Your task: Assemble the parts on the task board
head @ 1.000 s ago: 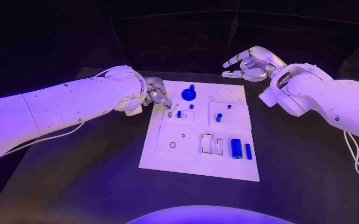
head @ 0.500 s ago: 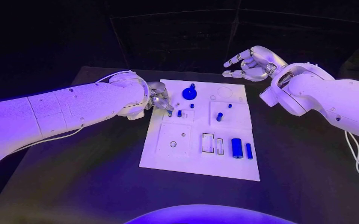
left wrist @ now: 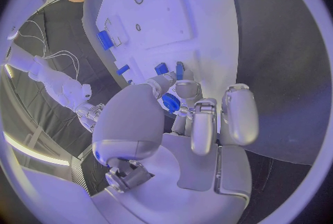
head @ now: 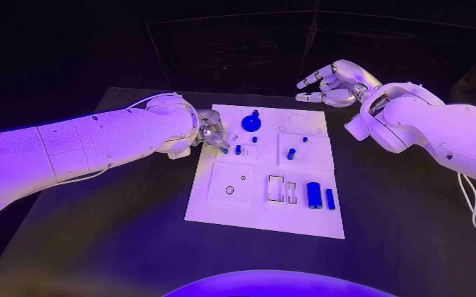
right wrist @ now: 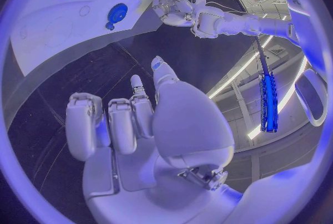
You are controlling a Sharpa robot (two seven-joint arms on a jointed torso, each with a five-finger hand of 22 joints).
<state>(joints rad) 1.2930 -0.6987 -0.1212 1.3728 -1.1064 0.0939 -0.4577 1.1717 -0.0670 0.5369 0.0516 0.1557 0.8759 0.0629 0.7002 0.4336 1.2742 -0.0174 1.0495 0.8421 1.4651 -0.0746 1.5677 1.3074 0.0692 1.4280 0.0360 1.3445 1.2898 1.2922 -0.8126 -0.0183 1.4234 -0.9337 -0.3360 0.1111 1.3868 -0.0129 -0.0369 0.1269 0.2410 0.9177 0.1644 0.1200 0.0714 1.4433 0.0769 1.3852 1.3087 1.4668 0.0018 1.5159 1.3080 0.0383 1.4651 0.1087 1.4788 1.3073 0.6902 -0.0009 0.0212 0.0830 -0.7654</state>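
The white task board point(head: 248, 204) lies mid-table. On it I see a round blue knob point(head: 251, 124), small blue pegs point(head: 291, 153), a blue cylinder point(head: 314, 195) and a narrow blue bar point(head: 329, 200). My left hand point(head: 211, 133) is low over the board's far left part. Its thumb and a finger reach to two small blue pieces point(left wrist: 161, 68) by its fingertips point(left wrist: 185, 89). Whether they grip one I cannot tell. Between thumb and fingers blue point(left wrist: 171, 103) shows. My right hand point(head: 336, 84) hangs raised beyond the board's far right corner, fingers apart and holding nothing point(right wrist: 132, 118).
A recessed square with a small hole point(head: 229, 190) and two rectangular slots point(head: 276, 189) sit in the board's near half. A faint round recess point(head: 298, 122) marks the far right corner. Black table point(head: 119, 242) surrounds the board.
My left hand has slid a little nearer and rightward along the board's left edge, beside the two small blue pieces. The right hand has stayed where it was.
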